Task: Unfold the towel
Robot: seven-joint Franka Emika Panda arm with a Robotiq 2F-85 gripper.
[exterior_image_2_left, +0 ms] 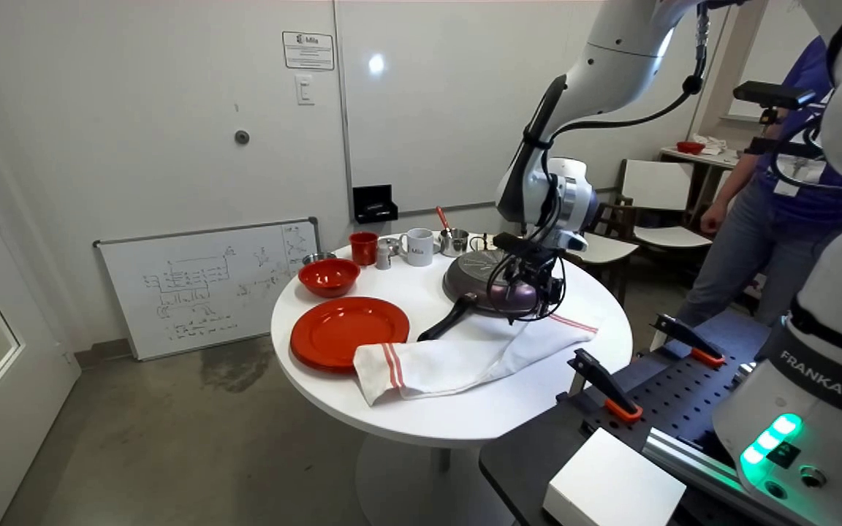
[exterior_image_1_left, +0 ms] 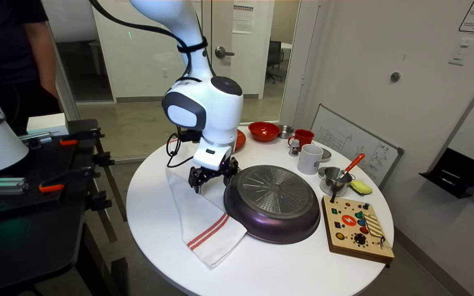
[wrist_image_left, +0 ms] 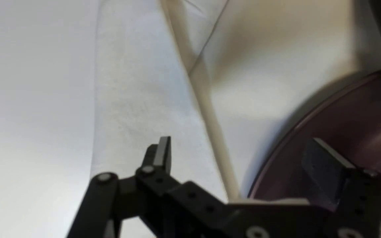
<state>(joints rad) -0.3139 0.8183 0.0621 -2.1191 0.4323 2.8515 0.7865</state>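
Observation:
A white towel (exterior_image_1_left: 210,232) with red stripes near its ends lies folded lengthwise and creased on the round white table. In an exterior view the striped end of the towel (exterior_image_2_left: 421,369) overlaps the red plates. My gripper (exterior_image_1_left: 213,186) hangs over the towel's middle, beside the upturned dark pan (exterior_image_1_left: 276,197). From the wrist, the gripper (wrist_image_left: 241,143) stands wide open with nothing between its fingers. One finger shows against the towel (wrist_image_left: 137,82), the other against the side of the pan (wrist_image_left: 369,132); whether either touches cannot be told. Part of the towel is hidden behind the gripper.
The pan's black handle (exterior_image_2_left: 452,317) points toward the stacked red plates (exterior_image_2_left: 348,332). Beyond them stand a red bowl (exterior_image_2_left: 328,277), a red mug (exterior_image_2_left: 364,249), a white mug (exterior_image_1_left: 310,159) and a steel pot (exterior_image_1_left: 336,181). A wooden board with knobs (exterior_image_1_left: 344,242) lies past the pan.

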